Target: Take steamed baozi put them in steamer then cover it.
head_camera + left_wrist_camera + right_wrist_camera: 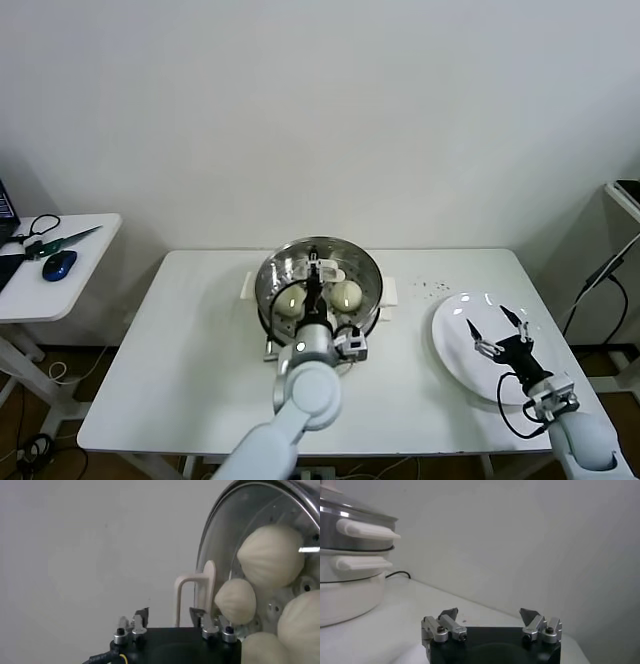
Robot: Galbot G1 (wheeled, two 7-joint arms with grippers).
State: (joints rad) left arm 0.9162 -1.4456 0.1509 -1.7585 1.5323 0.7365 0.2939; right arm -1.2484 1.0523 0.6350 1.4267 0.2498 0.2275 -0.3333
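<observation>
The head view is showing the steamer (318, 283) sitting at the back middle of the white table (180, 370), with the left gripper (314, 277) hanging over its centre, hiding much of the cover (345, 262). The left wrist view is revealing more: the glass cover is lying on the steamer, four baozi (270, 555) are showing beneath it, and the spread fingers are flanking its white handle (192, 600) without touching. The right gripper (498, 325) is hovering, spread wide, over the white plate (452, 345).
</observation>
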